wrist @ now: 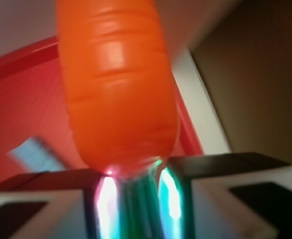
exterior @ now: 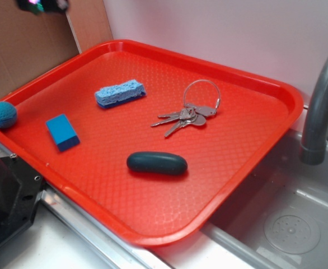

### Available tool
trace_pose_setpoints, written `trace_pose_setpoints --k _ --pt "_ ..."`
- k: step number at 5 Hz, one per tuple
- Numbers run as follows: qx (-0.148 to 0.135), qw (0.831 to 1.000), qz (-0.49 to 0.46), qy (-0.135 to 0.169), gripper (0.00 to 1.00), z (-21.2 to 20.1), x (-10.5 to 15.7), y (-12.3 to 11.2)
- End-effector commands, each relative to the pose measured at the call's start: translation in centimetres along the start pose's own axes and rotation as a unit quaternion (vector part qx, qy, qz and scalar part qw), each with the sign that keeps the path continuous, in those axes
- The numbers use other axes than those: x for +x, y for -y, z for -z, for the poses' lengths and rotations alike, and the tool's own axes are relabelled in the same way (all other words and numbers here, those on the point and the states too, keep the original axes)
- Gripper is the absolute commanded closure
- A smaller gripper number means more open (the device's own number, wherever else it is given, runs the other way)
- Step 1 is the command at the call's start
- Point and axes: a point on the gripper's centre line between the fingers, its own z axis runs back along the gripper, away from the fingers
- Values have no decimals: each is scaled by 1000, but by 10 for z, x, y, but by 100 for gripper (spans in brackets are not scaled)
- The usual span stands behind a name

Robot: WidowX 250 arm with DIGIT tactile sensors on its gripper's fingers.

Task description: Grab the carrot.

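Exterior view
Me: only a dark bit of my gripper [exterior: 42, 5] shows at the top left edge, above the cardboard [exterior: 24, 50]; from here I cannot tell how my fingers stand.
Tray: the red tray [exterior: 169, 221] lies tilted beside the sink [exterior: 287, 224], with the grey faucet [exterior: 321, 106] at the right.
On the tray: a light blue sponge [exterior: 120, 93], a blue block [exterior: 62, 132], a bunch of keys [exterior: 187, 115] on a ring, a dark oval thing [exterior: 157, 163].
At the tray's left rim: a blue knitted ball [exterior: 3, 114].

Wrist view
Carrot: the carrot [wrist: 117, 84] fills the middle, orange and ribbed, its thick end down between my fingers [wrist: 106, 204].
My grip: clamped on the carrot, which hangs above the tray.
Below: blurred red tray and a pale blue patch at left.
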Motion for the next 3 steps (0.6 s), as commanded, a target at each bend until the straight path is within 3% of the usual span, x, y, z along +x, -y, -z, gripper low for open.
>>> trace_pose_setpoints --k 1,2,3 --pt "-57 996 -61 24 100 -112 -22 -13" --pt "-57 998 9 34 100 -151 -31 -1" --pt "-27 997 60 48 100 -143 -38 15"
